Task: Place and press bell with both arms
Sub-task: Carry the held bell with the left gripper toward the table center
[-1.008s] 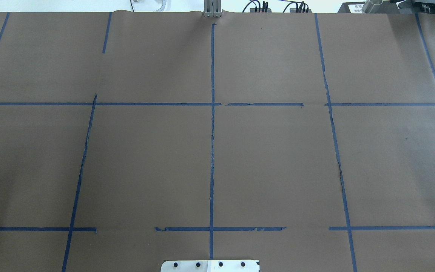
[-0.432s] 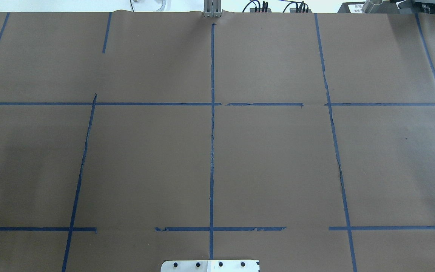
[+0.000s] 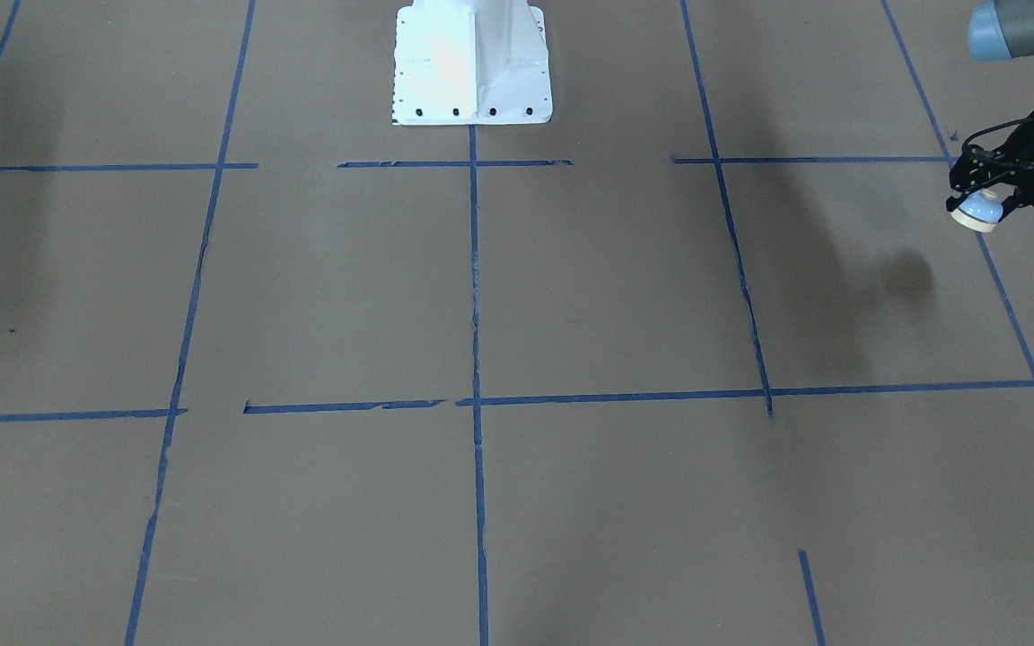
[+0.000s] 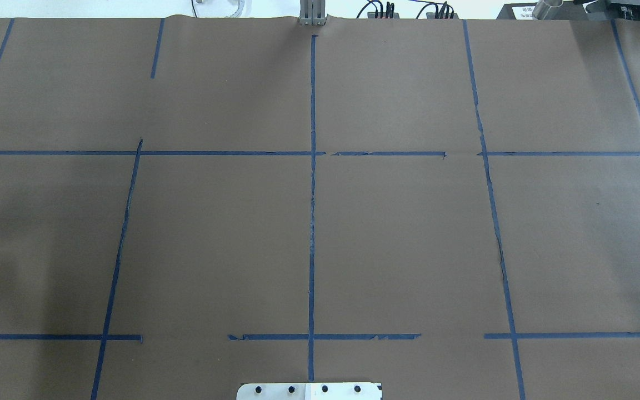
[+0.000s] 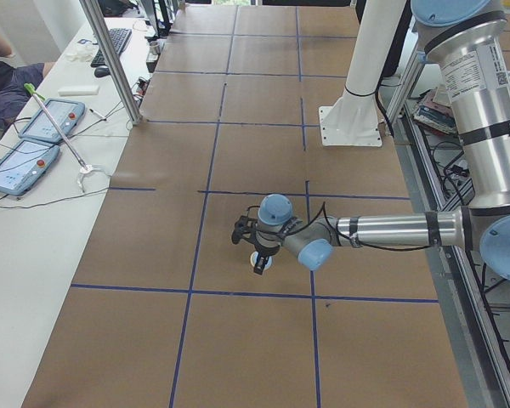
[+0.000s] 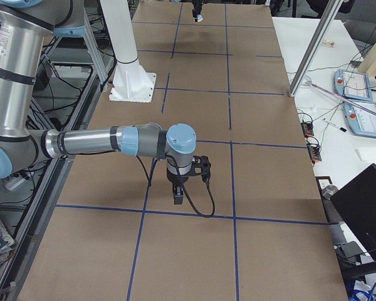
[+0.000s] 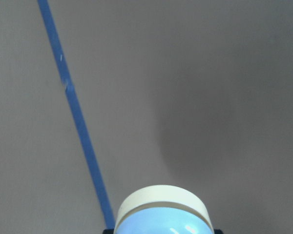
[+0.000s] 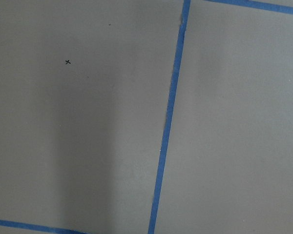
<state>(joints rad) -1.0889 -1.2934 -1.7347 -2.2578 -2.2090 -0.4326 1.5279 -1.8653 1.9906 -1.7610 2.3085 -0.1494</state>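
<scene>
My left gripper is at the far right edge of the front-facing view, shut on the bell, a light-blue dome with a cream base ring. It holds the bell above the brown table, with its shadow apart from it. The exterior left view shows the same gripper with the bell. The left wrist view shows the bell at the bottom edge, next to a blue tape line. My right gripper hangs low over the table, pointing down and empty; I cannot tell whether it is open. The overhead view shows neither gripper.
The white pedestal base stands at the table's robot side. Blue tape lines divide the brown table cover. A side table with tablets and a metal pole runs along the operators' edge.
In the overhead view a dark shadow has spread and deepened over the table's left side. No arm has come into that view.
</scene>
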